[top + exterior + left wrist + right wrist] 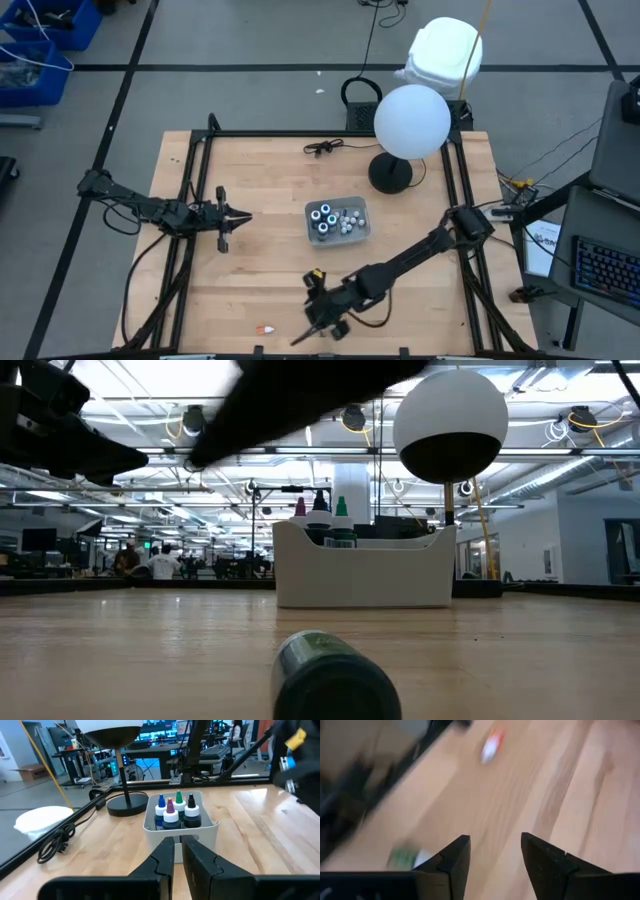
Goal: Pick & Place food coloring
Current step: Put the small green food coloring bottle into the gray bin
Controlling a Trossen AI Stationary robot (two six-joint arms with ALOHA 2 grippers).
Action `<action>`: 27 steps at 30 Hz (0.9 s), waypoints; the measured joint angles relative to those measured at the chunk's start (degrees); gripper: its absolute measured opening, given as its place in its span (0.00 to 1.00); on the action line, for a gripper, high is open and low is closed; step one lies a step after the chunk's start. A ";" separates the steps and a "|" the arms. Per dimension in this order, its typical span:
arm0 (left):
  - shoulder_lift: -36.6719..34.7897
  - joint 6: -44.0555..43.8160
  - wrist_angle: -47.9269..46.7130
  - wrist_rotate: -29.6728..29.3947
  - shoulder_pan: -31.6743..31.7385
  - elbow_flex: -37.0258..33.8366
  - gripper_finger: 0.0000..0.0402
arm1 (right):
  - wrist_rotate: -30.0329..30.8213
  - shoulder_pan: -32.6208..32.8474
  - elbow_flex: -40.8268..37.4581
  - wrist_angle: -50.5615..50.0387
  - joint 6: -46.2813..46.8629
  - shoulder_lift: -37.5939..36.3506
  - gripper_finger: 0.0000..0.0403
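The food coloring bottles (322, 216) stand in a grey tray (362, 233) at the table's middle; in the left wrist view their pointed tops (177, 810) rise above the tray (180, 832). A green bottle (335, 678) lies on its side near the table's front edge; the right wrist view shows it (407, 856) with a white cap. A small orange bottle (265, 328) (491, 745) lies farther left. My right gripper (310, 330) (492, 855) hovers open over the wood between them, slanting down. My left gripper (238, 215) (178, 855) waits shut, left of the tray.
A lamp with a white globe (412, 120) and black base (390, 175) stands behind the tray to the right. A black cable (322, 148) lies at the far edge. Dark frame rails (195, 180) run along both sides of the table.
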 joint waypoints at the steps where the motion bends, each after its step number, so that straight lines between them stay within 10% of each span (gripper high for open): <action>1: 0.00 0.28 0.00 0.02 0.00 0.00 0.11 | -0.03 0.31 -0.10 -3.21 -1.36 -1.36 0.41; 14: 0.00 2.62 0.26 -0.48 0.00 0.00 0.11 | -5.16 2.89 -0.59 -13.71 -31.45 -7.93 0.37; 27: 0.00 1.67 -0.13 -0.39 0.00 0.00 0.11 | -16.31 -1.03 -15.70 13.51 -50.80 -7.64 0.36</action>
